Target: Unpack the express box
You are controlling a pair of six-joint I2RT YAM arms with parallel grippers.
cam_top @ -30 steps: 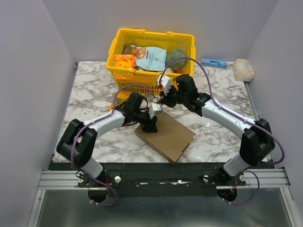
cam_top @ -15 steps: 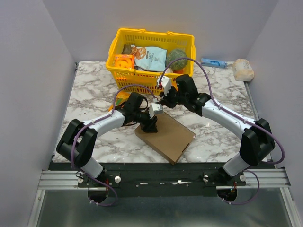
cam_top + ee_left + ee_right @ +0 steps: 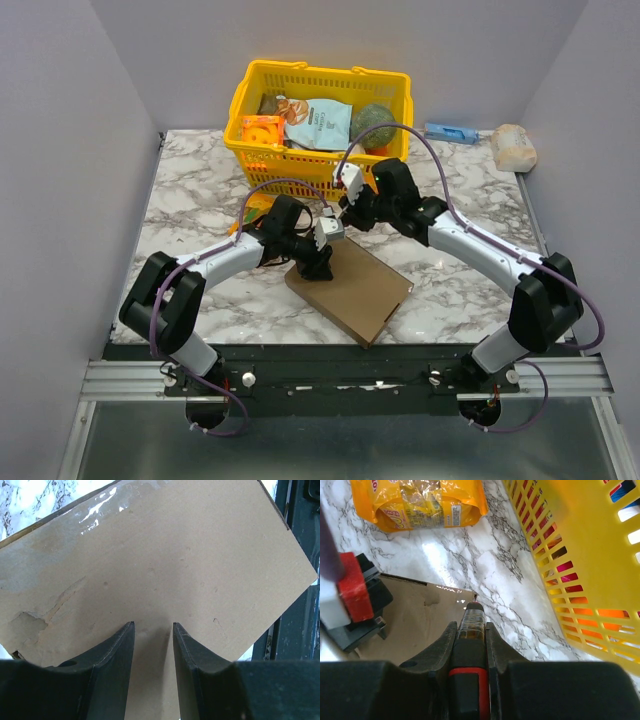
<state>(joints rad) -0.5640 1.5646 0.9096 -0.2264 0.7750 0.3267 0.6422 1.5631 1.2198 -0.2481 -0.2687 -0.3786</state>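
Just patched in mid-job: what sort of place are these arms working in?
Probably a lab test booth: plain grey walls around a marble-patterned tabletop, an aluminium mounting rail along its near edge, a yellow basket of groceries.

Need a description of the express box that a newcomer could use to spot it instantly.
On the marble table, look in front of the yellow basket, toward the near edge. The express box lies flat there, turned at an angle. It is the only plain brown cardboard item, unlike the lattice basket and the orange snack bag nearby.
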